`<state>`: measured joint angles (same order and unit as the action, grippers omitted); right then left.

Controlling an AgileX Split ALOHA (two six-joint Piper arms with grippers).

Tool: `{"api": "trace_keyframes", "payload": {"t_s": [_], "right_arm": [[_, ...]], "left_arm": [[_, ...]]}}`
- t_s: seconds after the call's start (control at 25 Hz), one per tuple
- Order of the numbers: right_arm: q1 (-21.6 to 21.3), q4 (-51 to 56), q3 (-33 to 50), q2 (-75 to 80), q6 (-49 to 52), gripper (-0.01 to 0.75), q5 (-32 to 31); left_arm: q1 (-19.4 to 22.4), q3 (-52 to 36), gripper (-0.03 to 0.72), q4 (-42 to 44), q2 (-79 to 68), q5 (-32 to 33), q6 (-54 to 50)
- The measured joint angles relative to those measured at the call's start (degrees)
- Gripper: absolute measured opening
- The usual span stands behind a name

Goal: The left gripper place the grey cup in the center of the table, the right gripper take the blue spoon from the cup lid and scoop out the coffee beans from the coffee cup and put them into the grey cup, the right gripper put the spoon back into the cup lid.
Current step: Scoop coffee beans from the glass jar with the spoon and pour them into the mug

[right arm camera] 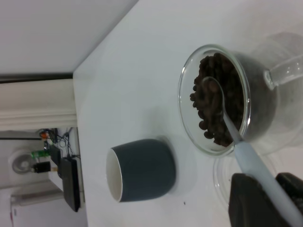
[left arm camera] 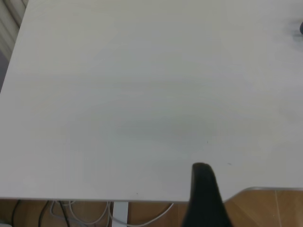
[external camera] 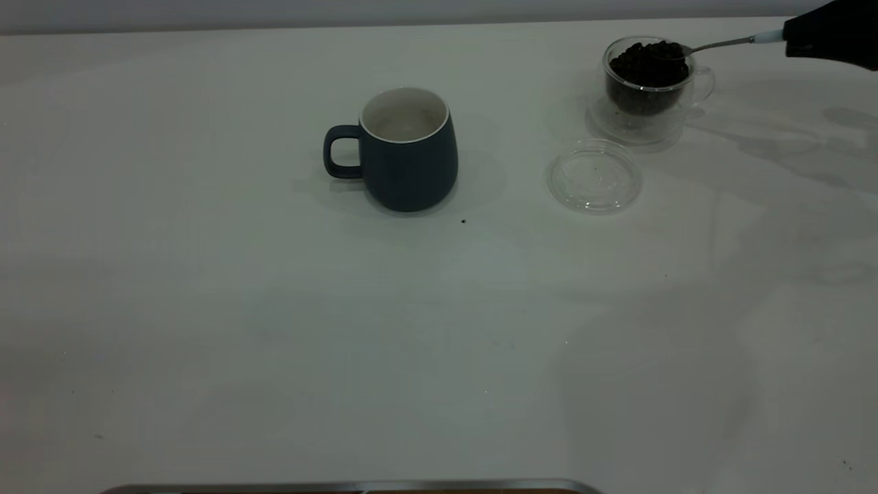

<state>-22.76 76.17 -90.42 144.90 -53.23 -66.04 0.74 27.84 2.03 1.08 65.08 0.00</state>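
Note:
The grey cup (external camera: 408, 154) (right arm camera: 142, 170) stands upright near the table's middle, handle toward the left, its white inside showing nothing. At the back right stands the glass coffee cup (external camera: 641, 103) (right arm camera: 255, 94), heaped with coffee beans (external camera: 648, 58) (right arm camera: 227, 80). My right gripper (external camera: 816, 34) (right arm camera: 272, 198) is shut on the blue spoon's handle (right arm camera: 253, 161). The spoon's metal bowl (external camera: 671, 51) (right arm camera: 211, 90) rests on the beans. The clear cup lid (external camera: 595, 175) (right arm camera: 221, 177) lies flat in front of the coffee cup, with nothing on it. My left gripper (left arm camera: 204, 198) hangs at the table's edge, far from the cups.
A small dark speck (external camera: 464, 221) lies on the white table (external camera: 206, 309) just in front of the grey cup. A metal-edged strip (external camera: 343, 487) runs along the near edge. Cables (left arm camera: 94, 215) hang below the table by the left arm.

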Motion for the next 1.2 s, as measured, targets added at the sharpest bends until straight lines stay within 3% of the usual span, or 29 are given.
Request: {"api": "trace_keyframes", "payload": {"t_s": [1.2], "right_arm": [[0.5, 0.9, 0.2, -3.5, 2.1, 0.103, -0.2]], "left_arm": [[0.0, 0.0, 0.590, 0.0, 0.0, 0.0, 0.0]]}}
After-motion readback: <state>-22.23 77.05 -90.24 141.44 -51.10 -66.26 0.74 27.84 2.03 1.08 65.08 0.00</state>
